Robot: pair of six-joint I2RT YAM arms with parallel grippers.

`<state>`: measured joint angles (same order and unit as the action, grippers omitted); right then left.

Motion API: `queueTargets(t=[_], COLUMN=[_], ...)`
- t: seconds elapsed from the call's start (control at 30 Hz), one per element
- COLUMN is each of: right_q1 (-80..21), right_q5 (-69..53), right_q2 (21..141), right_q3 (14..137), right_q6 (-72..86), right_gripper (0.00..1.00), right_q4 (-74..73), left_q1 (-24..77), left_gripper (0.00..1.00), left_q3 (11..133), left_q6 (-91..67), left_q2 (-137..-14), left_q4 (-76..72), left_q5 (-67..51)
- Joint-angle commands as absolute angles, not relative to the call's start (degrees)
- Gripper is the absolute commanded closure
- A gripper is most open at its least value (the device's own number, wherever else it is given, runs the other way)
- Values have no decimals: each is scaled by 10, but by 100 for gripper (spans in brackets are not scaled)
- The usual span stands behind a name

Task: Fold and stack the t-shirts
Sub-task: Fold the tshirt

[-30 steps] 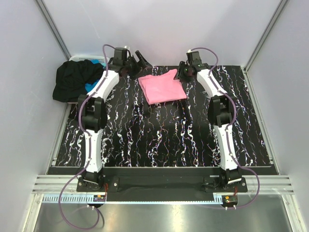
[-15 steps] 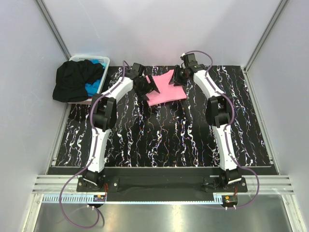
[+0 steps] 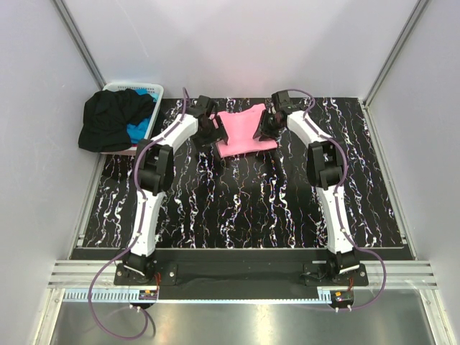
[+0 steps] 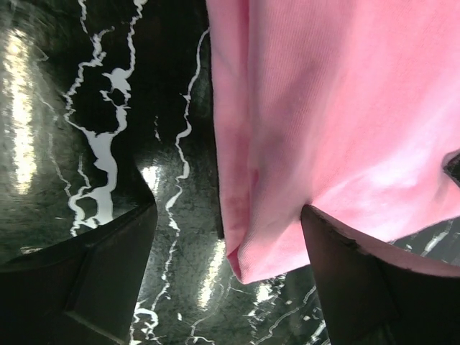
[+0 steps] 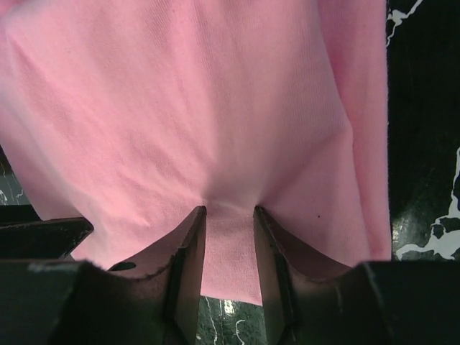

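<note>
The bright pink t-shirt (image 3: 244,131) lies folded at the back middle of the table. My left gripper (image 3: 209,129) is at its left edge, open wide, with the shirt's left corner (image 4: 251,244) between the jaws in the left wrist view; the gripper (image 4: 226,277) holds nothing. My right gripper (image 3: 272,123) is at the shirt's right side, close to its near edge, part open around a pinch of pink cloth (image 5: 228,237) that puckers at the fingertips (image 5: 191,244). The black t-shirt (image 3: 108,122) and the blue t-shirt (image 3: 136,130) are heaped over the basket at the back left.
The white slotted basket (image 3: 147,90) stands at the back left corner, on the black marbled table top (image 3: 237,208). Grey walls close in the back and both sides. The arm bases sit at the near edge.
My left gripper came down to the pink shirt's left edge. My right gripper came down and closed partway at the shirt's right side, close to its near edge.
</note>
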<state>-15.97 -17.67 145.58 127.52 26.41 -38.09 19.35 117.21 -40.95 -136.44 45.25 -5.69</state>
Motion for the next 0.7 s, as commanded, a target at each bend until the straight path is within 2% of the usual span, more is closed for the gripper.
queueTargets(t=[0.0, 0.17, 0.3, 0.53, 0.67], right_q1=[-165, -176, -186, -204, -210], right_q5=[-154, -148, -144, -139, -112], right_q2=[1446, 1434, 1417, 1370, 1314], right_q3=[1233, 1194, 1166, 1069, 999], right_q6=[270, 271, 269, 274, 280], right_gripper=[60, 61, 61, 63, 64], right_q4=[-422, -421, -421, -412, -395], left_q1=[204, 223, 241, 247, 246], left_gripper=[11, 11, 10, 10, 10], left_q3=[1199, 1237, 1222, 1143, 1051], left_q6=[-379, -340, -328, -340, -352], left_q2=[-1364, -1397, -1412, -1387, -1332], left_q4=[469, 531, 552, 570, 573], left_q5=[-2, 77, 99, 125, 159])
